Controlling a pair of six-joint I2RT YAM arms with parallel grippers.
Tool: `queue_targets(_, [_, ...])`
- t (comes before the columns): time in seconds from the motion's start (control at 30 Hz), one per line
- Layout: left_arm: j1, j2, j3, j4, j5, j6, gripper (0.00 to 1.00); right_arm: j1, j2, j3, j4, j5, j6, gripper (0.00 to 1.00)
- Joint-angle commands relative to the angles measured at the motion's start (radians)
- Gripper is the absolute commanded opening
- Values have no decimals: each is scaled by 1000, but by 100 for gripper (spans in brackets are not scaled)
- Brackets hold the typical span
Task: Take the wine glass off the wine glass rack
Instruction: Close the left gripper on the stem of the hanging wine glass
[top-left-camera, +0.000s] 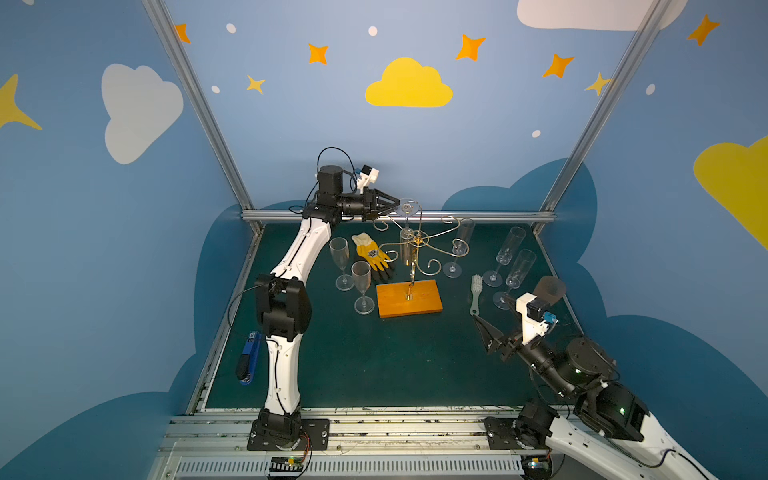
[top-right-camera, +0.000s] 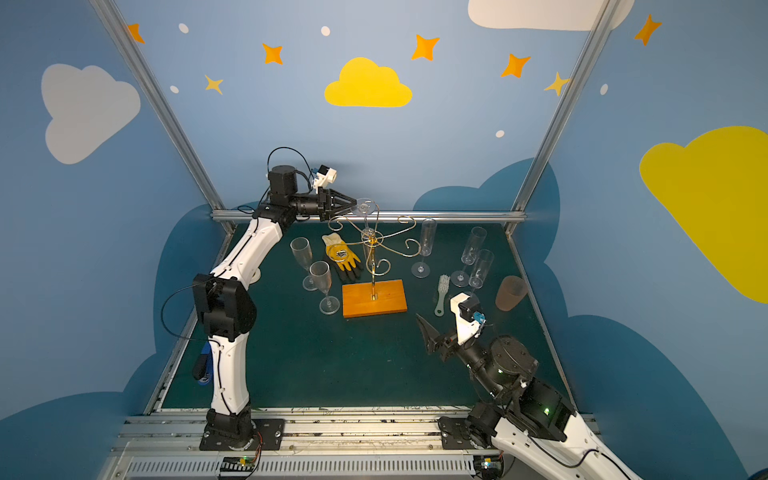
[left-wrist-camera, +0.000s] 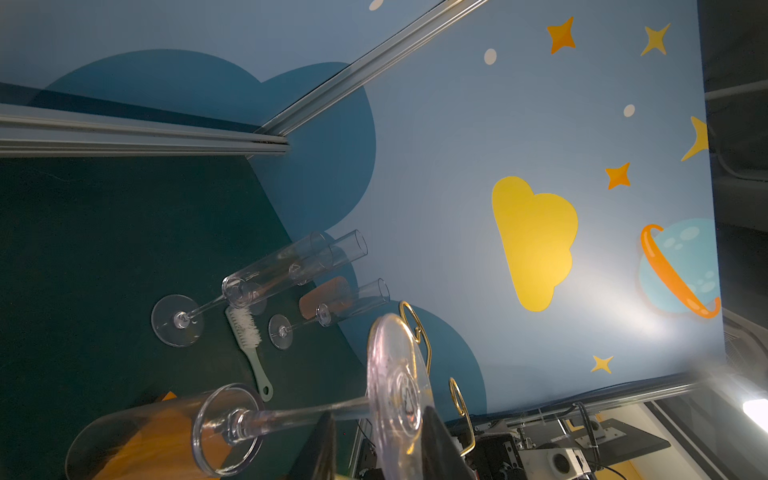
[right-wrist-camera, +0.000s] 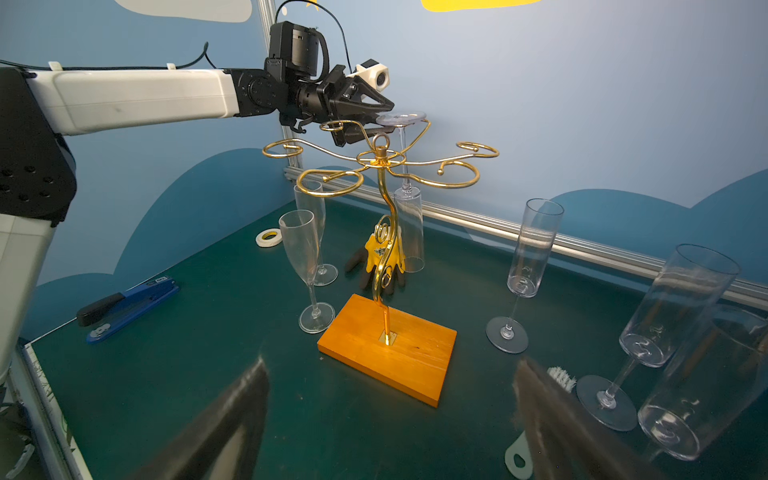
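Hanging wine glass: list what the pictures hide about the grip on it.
- Left wrist view: left gripper fingers cut by the frame edge; contact with the wine glass foot unclear.
- Right wrist view: a wine glass rack arm crosses the fingertips.
- Both top views: too small.

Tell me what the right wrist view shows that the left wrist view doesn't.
Only the right wrist view: the blue stapler, tape roll, yellow glove, two tulip flutes and the left arm. Only the left wrist view: a planet decal on the wall. Both: the wine glass hanging upside down from the wine glass rack, the straight flutes and the brush.
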Motion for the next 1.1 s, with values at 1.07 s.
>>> queue_targets(1.07, [5, -72, -68, 140, -41, -138, 3, -3, -27, 38, -34, -16, 57, 91])
